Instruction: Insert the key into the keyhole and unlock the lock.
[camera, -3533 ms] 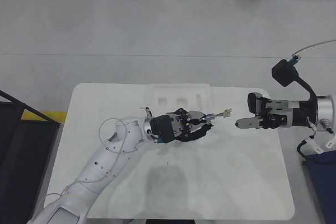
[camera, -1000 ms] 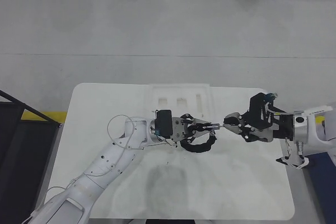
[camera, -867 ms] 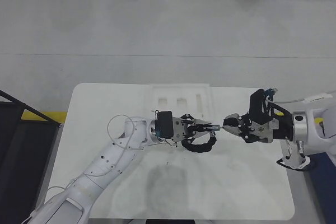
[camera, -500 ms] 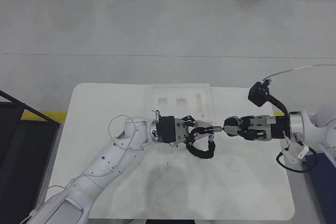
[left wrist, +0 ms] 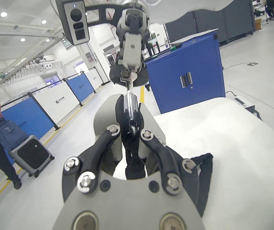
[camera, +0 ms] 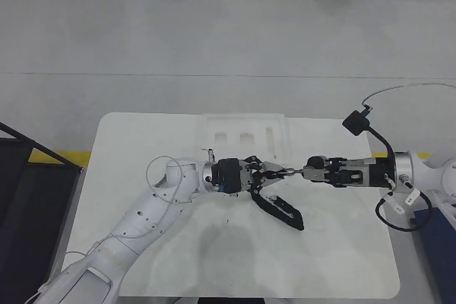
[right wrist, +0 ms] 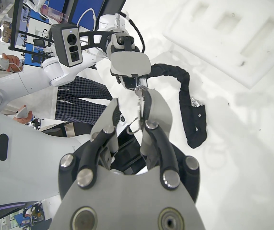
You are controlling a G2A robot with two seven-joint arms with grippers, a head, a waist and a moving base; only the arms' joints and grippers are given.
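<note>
My left gripper [camera: 270, 173] is held above the table's middle, shut on the chrome cylinder of the lock [left wrist: 131, 104]. The lock's black sleeved cable [camera: 281, 210] hangs from it above the table, its metal free end [right wrist: 195, 102] out of the cylinder. The key [left wrist: 129, 75] sits in the keyhole, its ring dangling. My right gripper [right wrist: 131, 98] faces the left one; its jaws stand a little apart, with the key [right wrist: 140, 90] against one finger and a gap to the other.
A white foam tray [camera: 243, 125] with several shallow recesses lies at the table's far edge behind the grippers. The white table [camera: 137, 152] has free room to the left and at the front. A blue cabinet [left wrist: 187, 68] stands beyond the table's right side.
The right gripper rolled about its axis at the key. The cable's looped end came out of the cylinder and swung free above the table, stretching out to the front right.
</note>
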